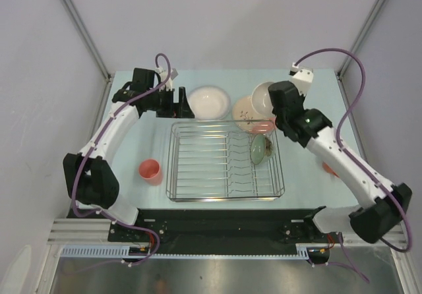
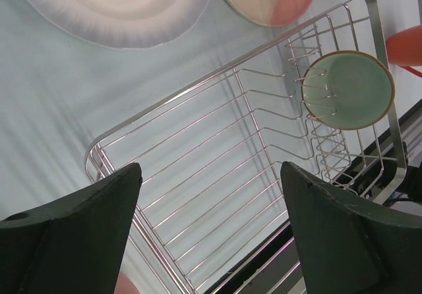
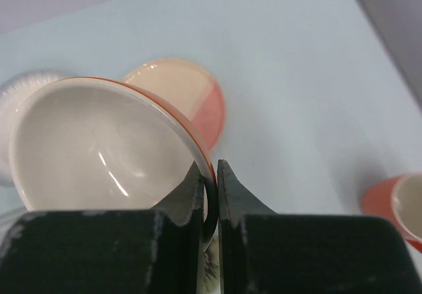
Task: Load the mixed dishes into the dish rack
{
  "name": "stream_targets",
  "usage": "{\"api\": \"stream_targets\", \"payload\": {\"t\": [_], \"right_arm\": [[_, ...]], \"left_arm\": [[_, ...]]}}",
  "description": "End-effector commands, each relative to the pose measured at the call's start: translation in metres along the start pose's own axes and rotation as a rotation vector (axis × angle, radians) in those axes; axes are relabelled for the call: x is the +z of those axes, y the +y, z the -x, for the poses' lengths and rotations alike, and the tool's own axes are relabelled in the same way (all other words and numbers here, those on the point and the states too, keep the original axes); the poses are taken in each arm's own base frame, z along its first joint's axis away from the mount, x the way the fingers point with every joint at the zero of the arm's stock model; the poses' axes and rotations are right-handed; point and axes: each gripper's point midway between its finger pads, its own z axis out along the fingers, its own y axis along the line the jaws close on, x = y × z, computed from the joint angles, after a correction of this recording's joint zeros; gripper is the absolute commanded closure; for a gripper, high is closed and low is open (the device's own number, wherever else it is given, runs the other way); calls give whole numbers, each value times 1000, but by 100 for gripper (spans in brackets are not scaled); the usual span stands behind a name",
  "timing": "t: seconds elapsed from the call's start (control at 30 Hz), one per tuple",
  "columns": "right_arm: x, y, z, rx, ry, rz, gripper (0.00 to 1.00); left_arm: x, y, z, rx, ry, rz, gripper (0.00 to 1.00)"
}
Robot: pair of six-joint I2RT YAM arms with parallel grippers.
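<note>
Beyond the far right corner of the dish rack, a silver wire grid with upright prongs, the orange bowl is pinched by its rim in the right gripper, near a pink-edged plate. The left gripper is held spread beyond the rack's far left corner. The bowl is best carried over the low side and lowered on edge between free prongs beside the pale green bowl. Its inside is seen glossy white, its rim thin and orange.
</note>
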Motion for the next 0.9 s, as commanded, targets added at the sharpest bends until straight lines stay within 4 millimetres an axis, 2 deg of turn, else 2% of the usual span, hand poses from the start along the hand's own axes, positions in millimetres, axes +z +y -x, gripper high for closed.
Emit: {"api": "stream_targets", "payload": {"t": [0.0, 0.03, 0.1, 0.13, 0.17, 0.23, 0.27, 0.4, 0.5, 0.67, 0.77, 0.87], "right_arm": [[-48, -52, -13, -236, -9, -185, 100], [-60, -43, -23, -261, -4, -151, 100], [-76, -53, -35, -359, 21, -178, 100], [-87, -42, -45, -357, 26, -140, 100], [-98, -51, -50, -421, 52, -156, 100], [-107, -47, -64, -429, 73, -164, 100], [-119, -49, -73, -526, 89, -154, 100], [-134, -39, -120, -588, 250, -69, 100], [-138, -43, -141, -630, 316, -61, 100], [-142, -51, -142, -664, 342, -39, 100], [-139, -67, -142, -712, 408, -42, 100], [-139, -77, -142, -672, 453, -47, 100]], "left_arm": [[-17, -3, 9, 59, -59, 17, 8], [-18, -2, 9, 60, -58, 22, 8], [-18, -2, 10, 61, -61, 24, 8], [-19, -3, 9, 58, -58, 23, 8], [-18, -3, 9, 57, -58, 23, 8], [-18, -3, 9, 51, -57, 23, 8], [-18, -2, 9, 50, -58, 28, 8], [-20, -1, 11, 56, -59, 41, 8], [-22, 0, 10, 59, -56, 48, 8], [-19, 0, 7, 57, -48, 42, 8], [-17, 2, 6, 56, -42, 44, 8], [-14, 3, 7, 56, -37, 47, 8]]}}
